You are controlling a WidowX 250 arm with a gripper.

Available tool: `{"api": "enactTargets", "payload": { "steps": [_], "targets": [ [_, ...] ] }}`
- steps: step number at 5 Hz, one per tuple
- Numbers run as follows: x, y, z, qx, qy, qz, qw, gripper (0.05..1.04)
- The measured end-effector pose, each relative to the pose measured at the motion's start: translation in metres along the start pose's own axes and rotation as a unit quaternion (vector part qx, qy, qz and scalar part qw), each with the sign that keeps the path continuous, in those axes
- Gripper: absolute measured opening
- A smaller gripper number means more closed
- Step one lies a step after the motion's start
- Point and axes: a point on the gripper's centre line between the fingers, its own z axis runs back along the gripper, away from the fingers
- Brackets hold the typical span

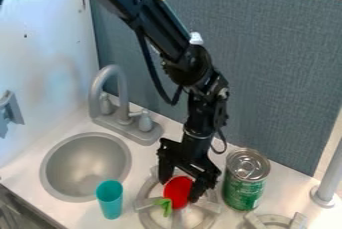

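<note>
The black gripper (pixel 179 183) hangs low over the left stove burner (pixel 141 215). Its two fingers are open around a rounded red toy (pixel 178 192) with a green leafy end (pixel 164 206) that points toward the front left. The red toy is at the middle of the burner; whether it rests on the grate or is slightly above it I cannot tell. Just right of the gripper a green can (pixel 244 185) with a silver lid stands upright. A teal cup (pixel 110 200) stands to the left, between the burner and the sink.
A round grey sink (pixel 83 165) lies at the left, with a grey faucet (pixel 117 93) behind it. Part of a second burner (pixel 274 219) shows at the front right, near a grey post (pixel 328 183). A blue-grey partition (pixel 274 73) rises behind the counter.
</note>
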Motion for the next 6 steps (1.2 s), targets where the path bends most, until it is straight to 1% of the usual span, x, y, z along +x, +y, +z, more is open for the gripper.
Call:
{"api": "enactTargets", "payload": {
  "steps": [1,2,3,4,5,6],
  "targets": [
    [0.003,0.002,-0.010,0.012,0.012,0.006,0.9998,0.960],
    [0.006,0.003,-0.012,0.012,0.011,0.014,0.9998,0.694],
    [0.009,-0.001,-0.010,0.000,0.008,0.018,0.9998,0.538],
    [0.000,0.003,-0.007,-0.013,0.010,0.026,0.9995,0.463],
    [-0.017,0.002,0.023,-0.023,-0.025,0.026,0.9991,0.446],
    [-0.042,-0.019,0.050,-0.027,-0.046,-0.014,0.9985,0.446]
  ]
}}
